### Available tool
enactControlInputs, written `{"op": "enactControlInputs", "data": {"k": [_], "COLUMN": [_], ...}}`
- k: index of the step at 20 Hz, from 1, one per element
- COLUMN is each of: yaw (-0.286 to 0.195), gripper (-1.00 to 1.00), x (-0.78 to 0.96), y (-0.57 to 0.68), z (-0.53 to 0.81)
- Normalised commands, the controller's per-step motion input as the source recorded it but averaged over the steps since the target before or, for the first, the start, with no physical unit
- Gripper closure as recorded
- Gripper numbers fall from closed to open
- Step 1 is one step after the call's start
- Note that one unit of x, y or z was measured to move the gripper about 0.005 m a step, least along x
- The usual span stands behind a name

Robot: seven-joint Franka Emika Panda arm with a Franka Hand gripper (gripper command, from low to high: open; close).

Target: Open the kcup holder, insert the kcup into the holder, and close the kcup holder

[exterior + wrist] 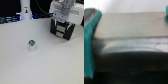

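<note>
so the white table [20,65] takes up most of the exterior view, and the kcup holder [61,31] sits at the far side of it, towards the exterior view's right, mostly hidden under the arm. the gripper [60,25] is right down on the holder's front; in the wrist view its teal fingers [91,35] stand wide apart either side of a black edge, nothing clamped yet. the kcup [32,45] is well apart from the holder, out in the open, green top up. my worry: a shallow bite on the handle could slip off mid-pull, or drag the whole box instead of opening it.
</note>
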Motion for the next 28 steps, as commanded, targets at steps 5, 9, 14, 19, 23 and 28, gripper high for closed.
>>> {"op": "enactControlInputs", "data": {"k": [5,9,14,19,23,28], "yaw": [-0.052,-0.045,-0.027,0.000,0.000,0.000], "gripper": [1.00,1.00,1.00,1.00,1.00,1.00], "x": [0.97,0.97,0.93,0.83,0.79,0.74], "y": [-0.23,-0.23,-0.26,-0.26,-0.26,-0.25], "z": [0.33,0.29,0.26,0.19,0.24,0.29]}}
